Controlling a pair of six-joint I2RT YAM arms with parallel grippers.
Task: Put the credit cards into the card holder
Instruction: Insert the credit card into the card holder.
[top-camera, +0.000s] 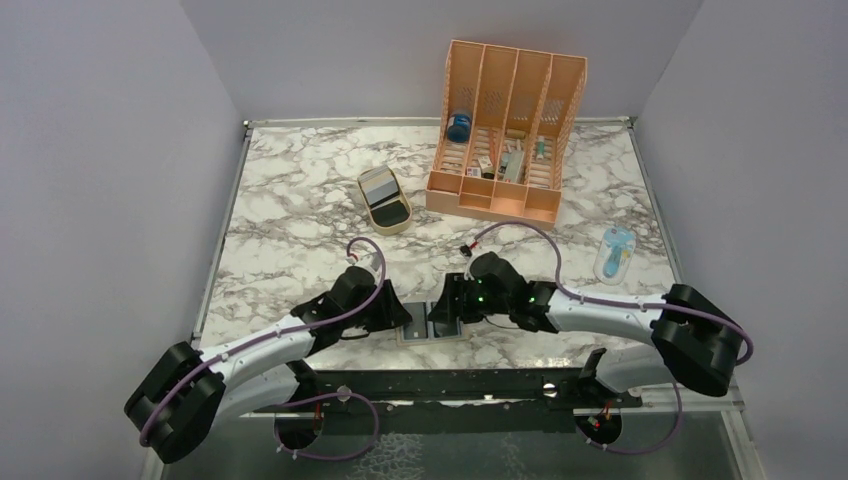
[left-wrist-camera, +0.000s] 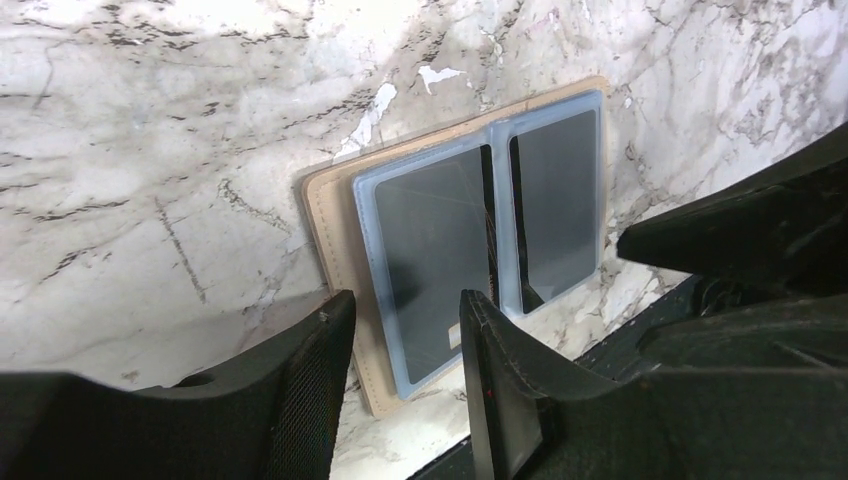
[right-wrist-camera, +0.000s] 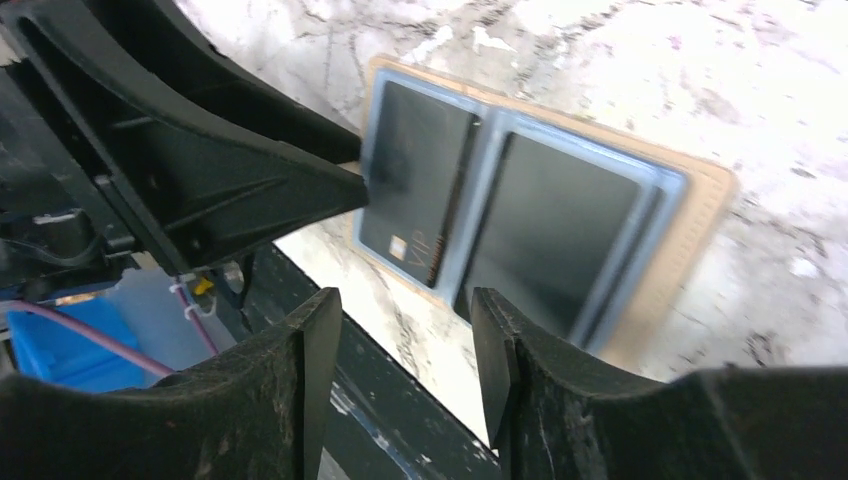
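The card holder (top-camera: 421, 322) lies open and flat near the table's front edge, its tan cover (left-wrist-camera: 325, 230) under light-blue pockets. A dark credit card (left-wrist-camera: 440, 240) sits in one pocket and a second (left-wrist-camera: 555, 190) in the other. In the right wrist view these are the card marked VIP (right-wrist-camera: 415, 180) and its neighbour (right-wrist-camera: 555, 230) on the tan cover (right-wrist-camera: 705, 215). My left gripper (left-wrist-camera: 405, 300) hovers open at the holder's left side (top-camera: 393, 312), nothing between its fingers. My right gripper (right-wrist-camera: 405, 300) stands open at the right side (top-camera: 447, 308), also holding nothing.
A tan oval case (top-camera: 402, 220) at mid-table stands open, grey inside the lid and dark below (top-camera: 390, 209). The orange slotted organizer (top-camera: 505, 130) stands at the back. A blue-white item (top-camera: 613, 255) lies at the right. A black rail (top-camera: 450, 385) runs along the front edge.
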